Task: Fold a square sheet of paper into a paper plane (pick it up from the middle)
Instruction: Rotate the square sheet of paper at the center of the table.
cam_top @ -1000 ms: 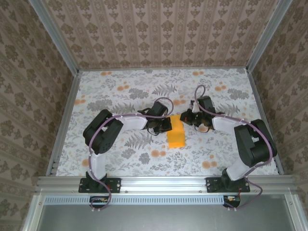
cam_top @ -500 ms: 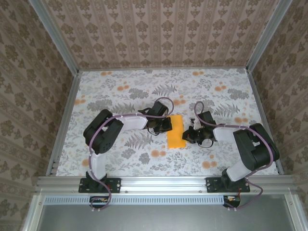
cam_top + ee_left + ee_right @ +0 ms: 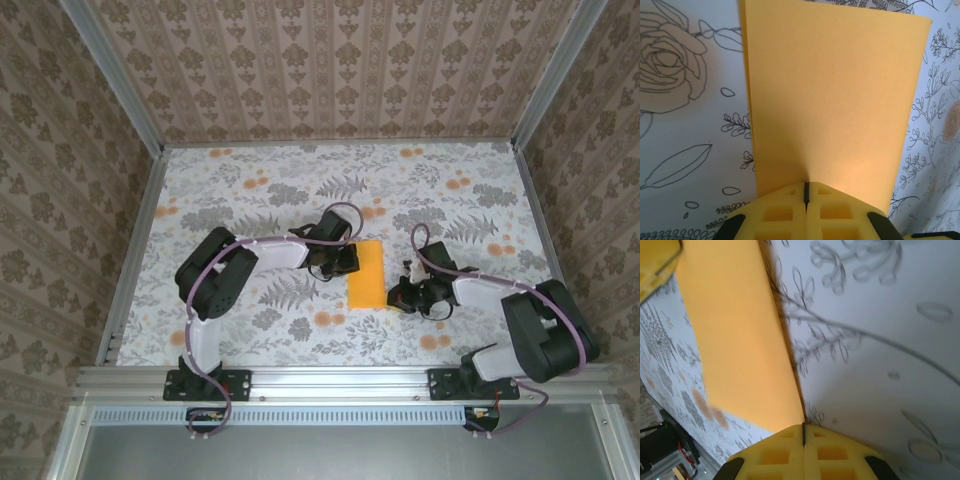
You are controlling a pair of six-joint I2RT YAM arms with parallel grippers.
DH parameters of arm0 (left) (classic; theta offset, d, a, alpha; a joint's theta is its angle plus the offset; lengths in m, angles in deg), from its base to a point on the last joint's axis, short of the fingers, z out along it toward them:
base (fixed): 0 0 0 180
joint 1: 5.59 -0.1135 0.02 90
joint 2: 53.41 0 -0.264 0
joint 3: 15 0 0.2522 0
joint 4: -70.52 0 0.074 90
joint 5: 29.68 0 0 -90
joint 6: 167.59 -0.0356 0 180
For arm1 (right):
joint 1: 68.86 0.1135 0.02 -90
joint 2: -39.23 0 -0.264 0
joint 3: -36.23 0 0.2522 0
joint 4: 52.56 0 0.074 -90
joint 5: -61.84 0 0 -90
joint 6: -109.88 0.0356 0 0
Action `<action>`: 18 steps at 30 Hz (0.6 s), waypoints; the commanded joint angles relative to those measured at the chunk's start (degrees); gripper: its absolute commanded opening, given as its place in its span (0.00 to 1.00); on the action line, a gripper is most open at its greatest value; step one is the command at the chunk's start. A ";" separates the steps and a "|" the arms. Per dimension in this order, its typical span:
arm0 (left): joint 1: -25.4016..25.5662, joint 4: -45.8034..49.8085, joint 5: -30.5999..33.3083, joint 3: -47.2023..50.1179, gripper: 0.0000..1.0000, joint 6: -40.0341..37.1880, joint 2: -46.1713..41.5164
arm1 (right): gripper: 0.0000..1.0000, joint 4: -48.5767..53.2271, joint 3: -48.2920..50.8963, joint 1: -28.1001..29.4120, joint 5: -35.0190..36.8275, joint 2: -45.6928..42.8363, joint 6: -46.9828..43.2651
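Right, quick look from my end. The sheet of paper (image 3: 366,274) lies flat near the middle of the table (image 3: 250,190), btwn the two grippers. It's plain orange-yellow, and from the top cam it reads as an upright rectangle, not a square. On the left wrist cam I see two layers along its left edge, so it's doubled over.

The left gripper (image 3: 343,262) sits at the paper's left long edge, upper half. Up close, the left gripper (image 3: 805,187) has its yellow fingers (image 3: 775,212) closed pad to pad, w/ only a thin seam btwn them. The tips rest right at the near edge of the sheet, and no paper shows in the seam.

The right gripper (image 3: 398,296) is low on the paper's right side, just beside the bottom corner. On its own cam the right gripper (image 3: 803,429) is likewise closed tight, seam lined up w/ the paper's edge where it meets the floral cloth. A dark shadow runs along that edge. Whether the tips press on the sheet or just touch it, I can't tell.
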 commanded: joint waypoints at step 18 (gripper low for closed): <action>1.34 17.69 5.59 3.04 0.00 -1.67 7.80 | 0.00 3.39 -6.04 2.83 -0.14 6.52 -1.83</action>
